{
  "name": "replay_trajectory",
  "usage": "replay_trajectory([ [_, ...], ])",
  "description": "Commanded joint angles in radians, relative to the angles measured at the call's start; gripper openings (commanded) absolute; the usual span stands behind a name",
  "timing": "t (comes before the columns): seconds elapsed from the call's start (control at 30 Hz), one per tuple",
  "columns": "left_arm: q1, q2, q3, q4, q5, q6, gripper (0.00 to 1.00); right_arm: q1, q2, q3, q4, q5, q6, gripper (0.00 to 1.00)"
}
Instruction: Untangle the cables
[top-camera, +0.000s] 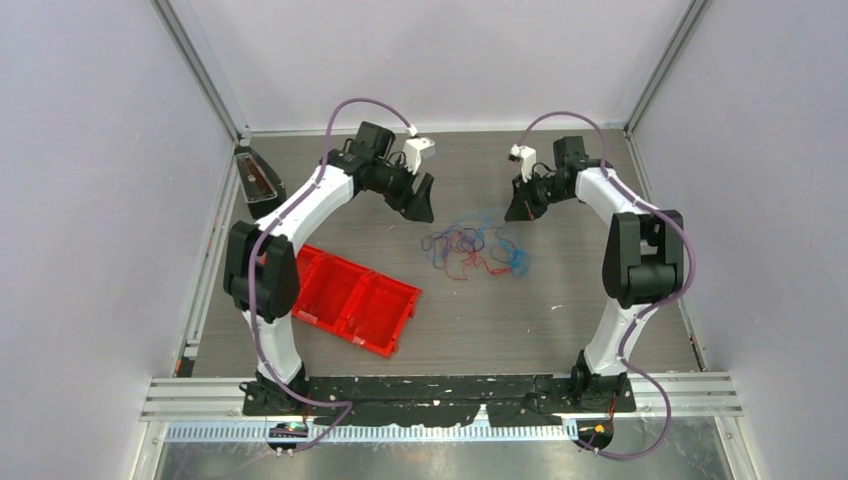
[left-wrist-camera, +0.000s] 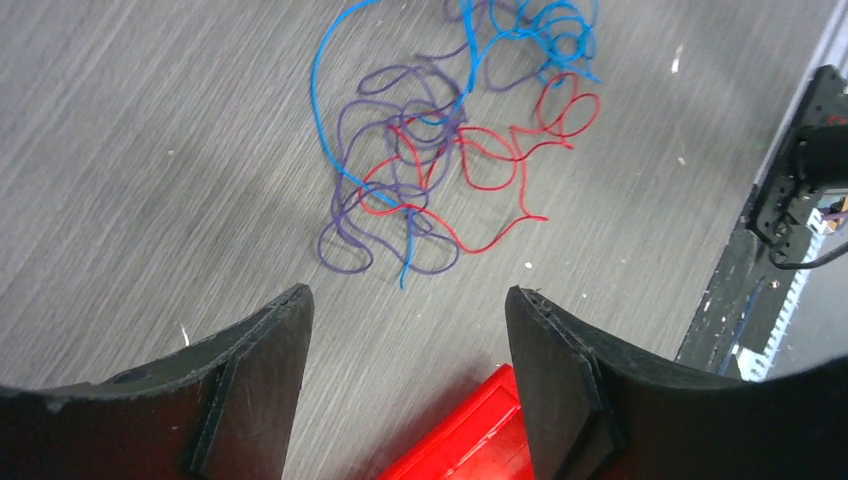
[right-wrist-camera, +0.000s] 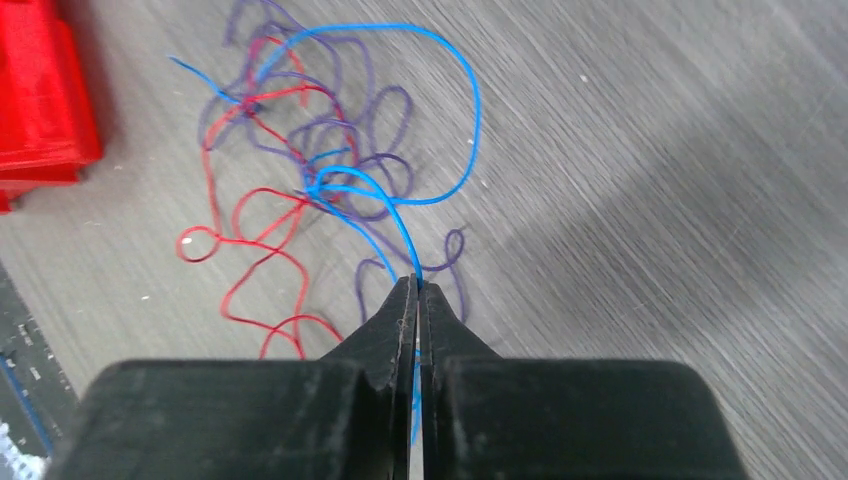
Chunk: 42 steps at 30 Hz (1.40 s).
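Observation:
A tangle of thin red, blue and purple cables (top-camera: 477, 246) lies on the grey table between my two arms. In the left wrist view the cables (left-wrist-camera: 440, 150) lie ahead of my left gripper (left-wrist-camera: 405, 300), which is open and empty above the table. My right gripper (right-wrist-camera: 417, 285) is shut on a blue cable (right-wrist-camera: 462, 120) that loops up from the tangle. In the top view my right gripper (top-camera: 520, 207) is at the tangle's right upper edge and my left gripper (top-camera: 421, 203) at its left upper edge.
A red three-compartment tray (top-camera: 355, 298) lies left of the tangle; its corner shows under my left gripper (left-wrist-camera: 470, 430). A dark object (top-camera: 258, 178) sits at the far left edge. Grey walls enclose the table.

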<state>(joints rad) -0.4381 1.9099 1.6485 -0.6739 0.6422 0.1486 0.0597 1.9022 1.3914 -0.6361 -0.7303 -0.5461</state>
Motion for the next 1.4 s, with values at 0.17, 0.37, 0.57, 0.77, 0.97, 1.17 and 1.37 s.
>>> replay_trajectory([
  [0.17, -0.002, -0.294, -0.194, 0.545, 0.185, -0.116, 0.8, 0.03, -0.307, 0.119, 0.042, -0.267, 0.21, 0.05],
  [0.37, -0.025, -0.3, -0.127, 0.716, 0.197, -0.26, 0.84, 0.1, -0.422, 0.093, 0.245, -0.317, 0.448, 0.05],
  [0.57, -0.057, -0.272, -0.062, 0.74, 0.221, -0.248, 0.8, 0.158, -0.441, 0.106, 0.339, -0.312, 0.532, 0.05],
  [0.77, -0.075, -0.281, -0.097, 0.712, 0.288, -0.254, 0.41, 0.177, -0.437, 0.101, 0.399, -0.301, 0.577, 0.05],
  [0.97, -0.076, -0.297, -0.03, 0.501, 0.264, -0.179, 0.0, 0.178, -0.455, 0.048, 0.423, -0.292, 0.551, 0.05],
  [1.17, -0.073, -0.337, 0.004, 0.567, 0.233, -0.312, 0.0, 0.211, -0.485, -0.136, 0.675, -0.201, 0.608, 0.83],
  [1.37, -0.073, -0.355, 0.034, 0.562, 0.1, -0.425, 0.0, 0.353, -0.555, -0.368, 1.126, -0.008, 0.72, 0.98],
])
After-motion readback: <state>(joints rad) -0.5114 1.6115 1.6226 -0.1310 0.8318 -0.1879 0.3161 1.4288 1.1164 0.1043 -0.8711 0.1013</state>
